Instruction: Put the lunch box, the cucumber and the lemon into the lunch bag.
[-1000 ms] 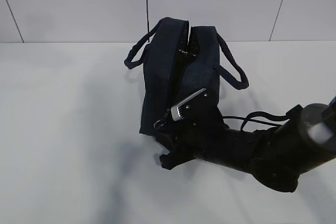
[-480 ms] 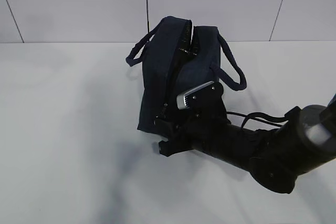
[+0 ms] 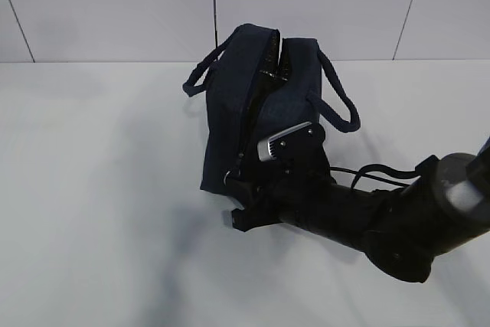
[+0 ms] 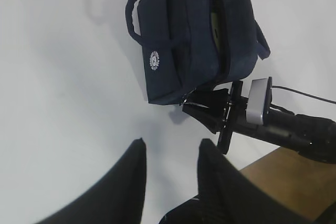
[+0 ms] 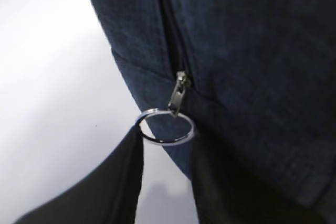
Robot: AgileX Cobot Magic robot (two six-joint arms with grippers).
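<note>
Just ahead of the right gripper [image 5: 167, 145], the ring [image 5: 166, 126] of the zipper pull [image 5: 179, 94] lies across both fingertips, at the bag's [image 3: 237, 105] lower near corner. Jaws part-open, a narrow gap; ring touches them, but whether it is pinched or only resting there I cannot tell.

Zipper slider sits low on the near end; the seam above it runs up to a gaping top, so the bag looks largely unzipped.

Left gripper [image 4: 170, 182]: well back from the bag, jaws part-open, nothing between them.

Through the top opening, left wrist view shows a pale edge inside, possibly the lunch box [image 4: 216, 26]; not certain. Cucumber and lemon: not visible in any view, either inside or out of frame.

Judgement: loading may be done or nearly so; work now is at the zipper. Contents unconfirmed.
</note>
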